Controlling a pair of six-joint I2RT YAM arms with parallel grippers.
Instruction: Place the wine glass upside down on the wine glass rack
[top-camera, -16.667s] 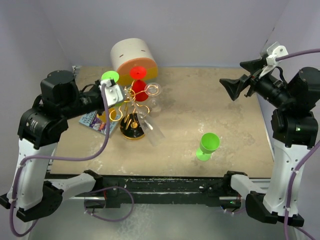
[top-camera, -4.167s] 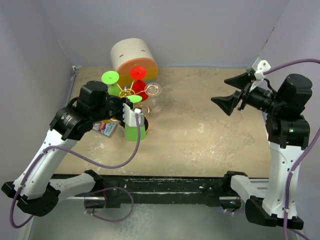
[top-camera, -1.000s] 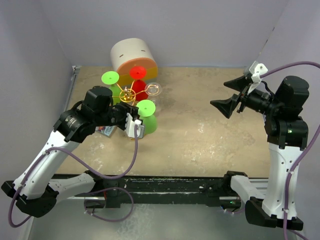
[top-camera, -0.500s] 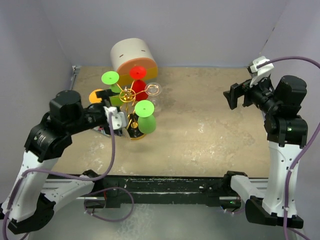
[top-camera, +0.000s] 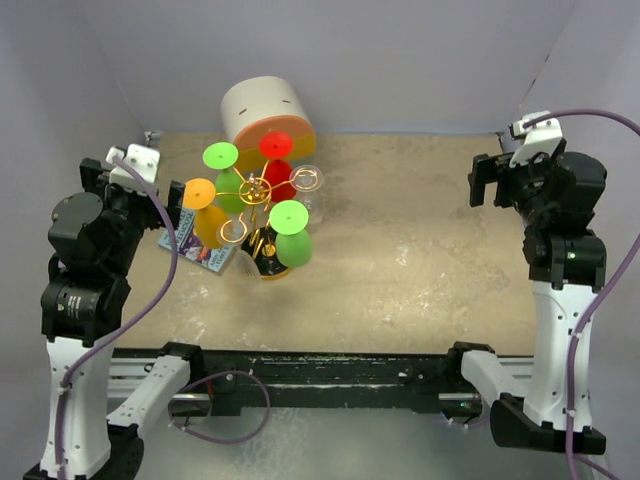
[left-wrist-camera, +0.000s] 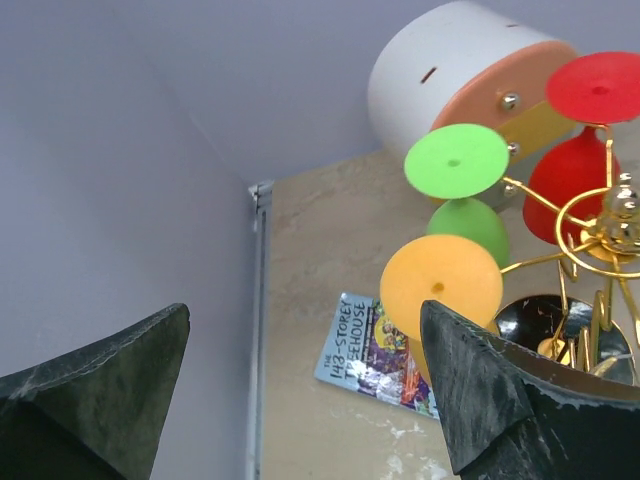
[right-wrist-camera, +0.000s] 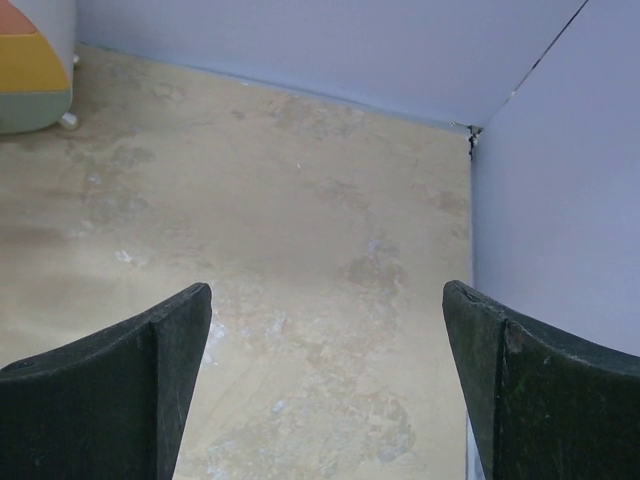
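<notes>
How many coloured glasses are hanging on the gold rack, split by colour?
Green glasses: 2
Red glass: 1
Orange glass: 1
Total: 4

A green wine glass (top-camera: 292, 238) hung upside down on the gold wine glass rack (top-camera: 256, 190), near the left gripper (top-camera: 135, 183), on its right. The right gripper (top-camera: 497, 182) sat well apart from both, off to their right.
</notes>
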